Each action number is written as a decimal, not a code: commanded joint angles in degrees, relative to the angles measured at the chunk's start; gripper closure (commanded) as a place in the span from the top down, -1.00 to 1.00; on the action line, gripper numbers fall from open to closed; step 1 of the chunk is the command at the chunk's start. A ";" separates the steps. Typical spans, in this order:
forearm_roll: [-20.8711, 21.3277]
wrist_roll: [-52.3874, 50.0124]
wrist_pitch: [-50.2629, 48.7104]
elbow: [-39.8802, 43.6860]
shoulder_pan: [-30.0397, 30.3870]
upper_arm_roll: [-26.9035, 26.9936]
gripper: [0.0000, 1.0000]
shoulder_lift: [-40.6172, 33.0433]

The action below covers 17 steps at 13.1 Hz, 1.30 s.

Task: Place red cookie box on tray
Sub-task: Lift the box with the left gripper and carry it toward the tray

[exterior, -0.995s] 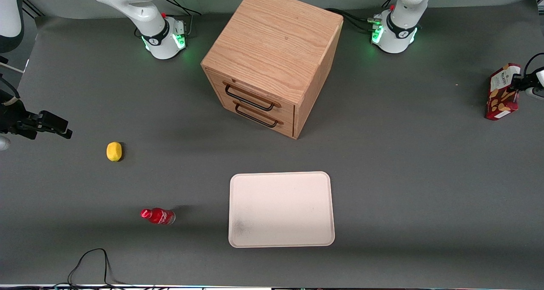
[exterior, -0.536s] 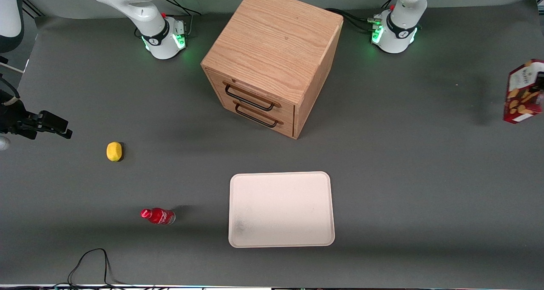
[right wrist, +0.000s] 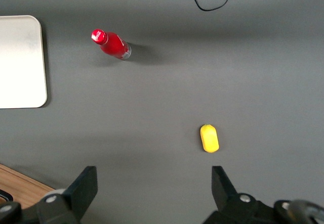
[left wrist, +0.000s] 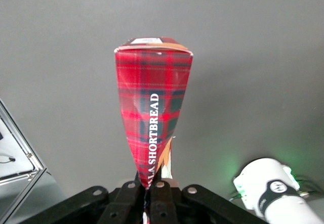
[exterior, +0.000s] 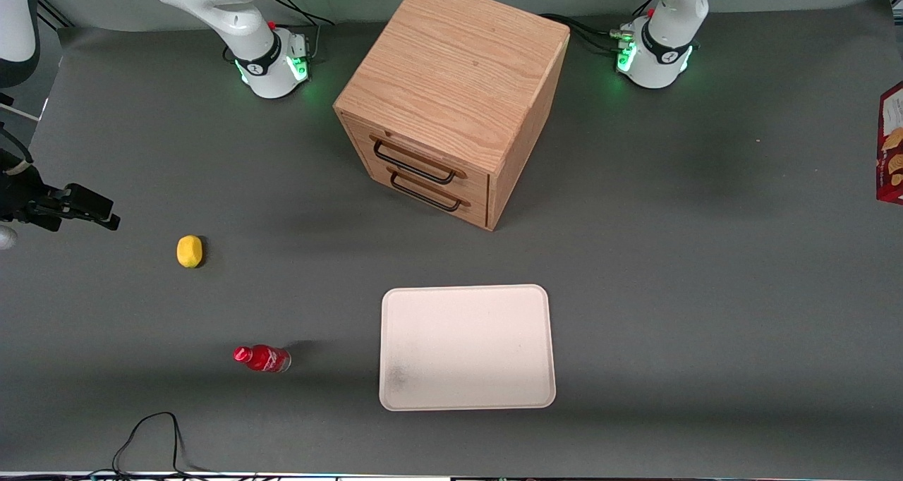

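The red cookie box (exterior: 892, 144) hangs above the table at the working arm's end, only partly inside the front view. The left wrist view shows its red tartan side (left wrist: 152, 107) pointing away from the camera, pinched at its near end. My gripper (left wrist: 151, 184) is shut on that end, with its black fingers (left wrist: 164, 196) pressed against the carton. The gripper itself is outside the front view. The pale cream tray (exterior: 465, 326) lies flat near the front camera, far from the box, and its corner (right wrist: 20, 62) shows in the right wrist view.
A wooden two-drawer cabinet (exterior: 451, 100) stands mid-table, farther from the front camera than the tray. A small red bottle (exterior: 262, 358) and a yellow lemon (exterior: 189, 251) lie toward the parked arm's end. A black cable (exterior: 152, 439) loops at the table's near edge.
The box has risen off the table in my gripper and drifted outward, toward the edge of the front view. Nothing else moved.
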 commanded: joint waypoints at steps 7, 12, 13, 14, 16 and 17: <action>-4.10 -28.67 -2.17 14.79 -16.86 0.94 -1.00 12.38; -8.23 -37.59 -0.06 27.60 -19.95 0.94 -1.00 27.83; -8.24 -37.59 1.34 30.16 -19.78 0.94 -1.00 31.44; -8.15 -37.59 3.18 31.93 -19.78 1.03 -1.00 34.09; -8.23 -37.42 7.65 31.77 -19.60 1.03 -1.00 37.35; -8.24 -37.59 9.51 31.68 -19.78 1.03 -1.00 38.67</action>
